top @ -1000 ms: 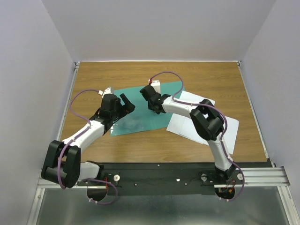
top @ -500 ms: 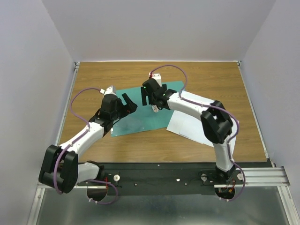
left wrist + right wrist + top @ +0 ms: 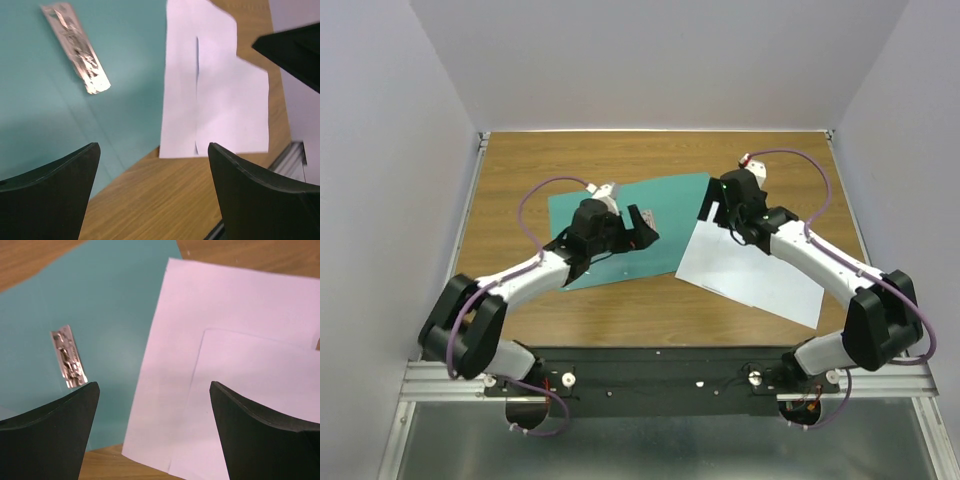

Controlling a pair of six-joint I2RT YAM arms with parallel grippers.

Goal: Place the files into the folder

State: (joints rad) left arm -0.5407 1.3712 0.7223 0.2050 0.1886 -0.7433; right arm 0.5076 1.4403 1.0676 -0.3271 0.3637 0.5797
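The teal-green folder point(image 3: 672, 198) lies flat on the table, its metal clip point(image 3: 76, 47) showing on the green surface. Two white files point(image 3: 750, 268) lie overlapped just right of it, one corner resting on the folder's right edge. My left gripper point(image 3: 644, 228) hovers open over the folder's right part, near the files' corner point(image 3: 215, 100). My right gripper point(image 3: 728, 222) hangs open over the files' left end point(image 3: 225, 365), with the folder point(image 3: 115, 310) and clip point(image 3: 67, 362) to its left. Nothing is between either gripper's fingers.
The wooden table point(image 3: 620, 300) is walled in grey on three sides. A metal rail point(image 3: 880, 375) with the arm bases runs along the near edge. A finger of the right gripper point(image 3: 295, 55) shows at the top right of the left wrist view.
The right arm swung from above the folder to the right, over the files, and its jaws opened. The left gripper slid right across the folder, staying open.
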